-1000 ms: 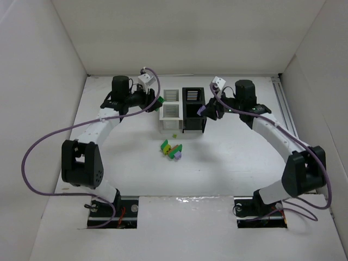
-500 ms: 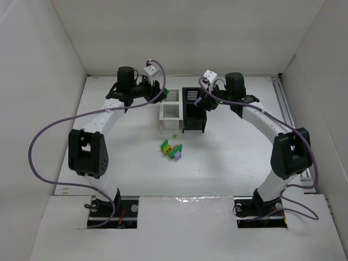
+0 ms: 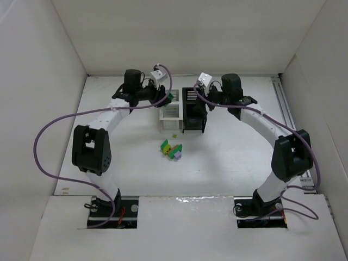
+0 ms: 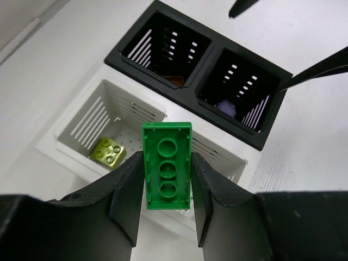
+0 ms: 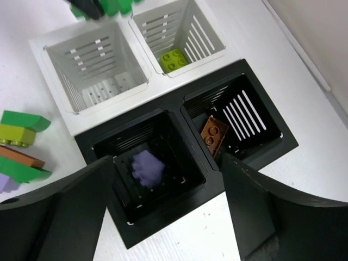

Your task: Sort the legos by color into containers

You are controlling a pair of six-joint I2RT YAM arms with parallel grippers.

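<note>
My left gripper [image 4: 167, 163] is shut on a green lego [image 4: 167, 155], its hollow underside facing the camera, and hangs above the white containers [image 3: 170, 111]. One white bin holds a yellow-green lego [image 4: 109, 150]; the other white bin [image 5: 98, 70] looks empty. My right gripper [image 5: 166, 179] is open over a black container [image 3: 194, 117], where a blurred purple lego [image 5: 148, 166] lies inside. The other black bin holds an orange-brown lego [image 5: 213, 133]. A small pile of legos [image 3: 171, 148] lies on the table in front of the bins.
A tiny yellow piece [image 3: 174, 135] lies between the bins and the pile. White walls enclose the table on three sides. The two grippers [image 3: 167, 99] [image 3: 205, 103] are close together over the bin block, and purple cables loop from both arms.
Both arms swung inward over the bins. My right gripper opened and the purple lego now sits in the black bin. My left gripper carried the green lego rightwards over the white bins.
</note>
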